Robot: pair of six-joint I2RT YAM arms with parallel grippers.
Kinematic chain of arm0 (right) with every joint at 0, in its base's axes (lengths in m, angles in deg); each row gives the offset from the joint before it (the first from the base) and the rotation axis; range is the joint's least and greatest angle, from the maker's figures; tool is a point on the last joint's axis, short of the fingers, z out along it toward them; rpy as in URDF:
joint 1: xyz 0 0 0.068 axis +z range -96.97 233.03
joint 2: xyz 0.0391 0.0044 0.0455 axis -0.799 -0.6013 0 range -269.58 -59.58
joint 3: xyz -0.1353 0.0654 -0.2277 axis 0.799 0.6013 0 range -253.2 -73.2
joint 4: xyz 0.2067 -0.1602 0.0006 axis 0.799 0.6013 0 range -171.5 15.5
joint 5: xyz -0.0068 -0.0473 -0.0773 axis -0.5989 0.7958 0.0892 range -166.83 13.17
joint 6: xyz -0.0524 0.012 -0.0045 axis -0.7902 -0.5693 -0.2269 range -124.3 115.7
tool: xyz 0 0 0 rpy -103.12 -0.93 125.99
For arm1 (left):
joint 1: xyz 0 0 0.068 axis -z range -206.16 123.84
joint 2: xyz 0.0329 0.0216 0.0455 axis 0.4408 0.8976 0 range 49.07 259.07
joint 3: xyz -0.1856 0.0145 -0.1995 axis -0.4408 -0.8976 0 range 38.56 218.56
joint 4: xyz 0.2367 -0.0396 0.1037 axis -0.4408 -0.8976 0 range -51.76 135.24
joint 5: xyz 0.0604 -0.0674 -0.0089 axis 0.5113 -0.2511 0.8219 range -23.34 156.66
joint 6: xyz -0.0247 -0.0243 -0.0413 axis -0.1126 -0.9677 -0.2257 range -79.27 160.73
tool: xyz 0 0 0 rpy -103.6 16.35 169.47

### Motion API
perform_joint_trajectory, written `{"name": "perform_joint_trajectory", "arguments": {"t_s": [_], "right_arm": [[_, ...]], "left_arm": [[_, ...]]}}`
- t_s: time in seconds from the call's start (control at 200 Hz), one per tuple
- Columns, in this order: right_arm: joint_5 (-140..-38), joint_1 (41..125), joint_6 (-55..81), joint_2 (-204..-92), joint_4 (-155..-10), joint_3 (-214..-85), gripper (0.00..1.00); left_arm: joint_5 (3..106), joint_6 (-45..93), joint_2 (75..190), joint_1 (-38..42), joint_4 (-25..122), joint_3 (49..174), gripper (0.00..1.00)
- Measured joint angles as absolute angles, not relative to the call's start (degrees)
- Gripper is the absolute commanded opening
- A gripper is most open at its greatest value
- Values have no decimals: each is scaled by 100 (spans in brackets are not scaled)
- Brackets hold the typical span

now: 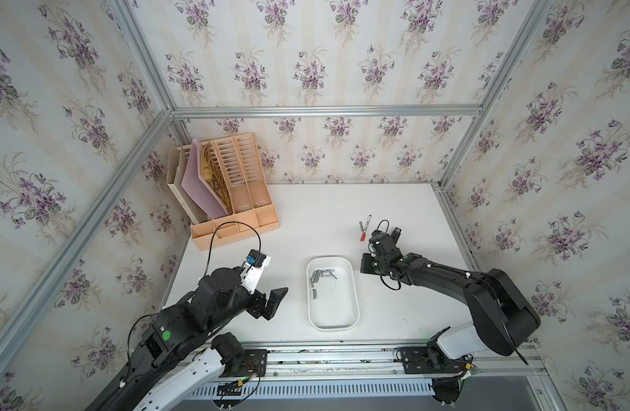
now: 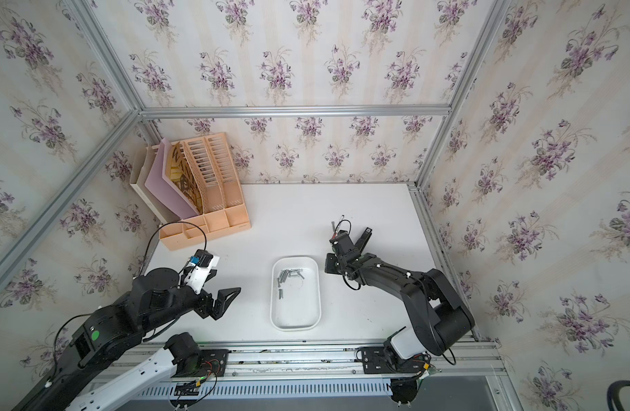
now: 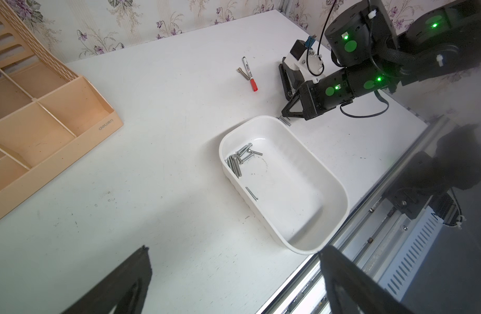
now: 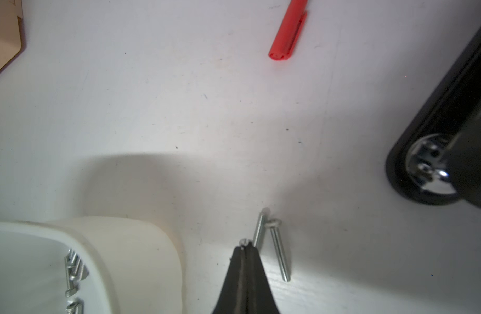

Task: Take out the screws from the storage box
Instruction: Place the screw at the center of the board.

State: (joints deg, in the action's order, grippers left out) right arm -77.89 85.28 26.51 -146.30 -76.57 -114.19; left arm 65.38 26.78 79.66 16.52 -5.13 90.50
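White table (image 1: 395, 213), floral walls all round, and the box (image 1: 356, 295) sits centre, toward the near edge. Most screws (image 1: 318, 275) huddle at its far-left end. Right gripper (image 4: 244, 248) is down just beyond the box's far-right corner, jaws pinched together on one screw (image 4: 243, 241), its head peeking out at the tips. Two loose screws (image 4: 279, 251) lie on the table just beside those tips. Left gripper (image 3: 235, 248) hovers wide open, left of the box.

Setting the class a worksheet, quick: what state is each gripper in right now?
Left gripper: open, empty.
Right gripper: closed, pinching a screw at its tips.
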Motion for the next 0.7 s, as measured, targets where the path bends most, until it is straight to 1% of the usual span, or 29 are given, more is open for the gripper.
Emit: {"name": "perform_joint_trajectory", "arguments": {"t_s": [0.145,0.315,0.41,0.455,0.699], "right_arm": [[-8056,8552,2581,-14925,-7697,-11504,0],[-8180,8566,2568,-15002,-7705,-11544,0],[-8180,8566,2565,-15002,-7705,-11546,11],[-8178,8566,2565,-15004,-7707,-11550,15],[-8176,8592,2550,-15037,-7697,-11576,19]], "left_arm": [[6541,2678,7931,1652,-515,9050,99],[6562,2678,7909,1652,-515,9055,99],[6565,2678,7946,1658,-515,9057,99],[6565,2678,7946,1658,-515,9057,99],[6589,2678,7876,1663,-515,9057,99]]}}
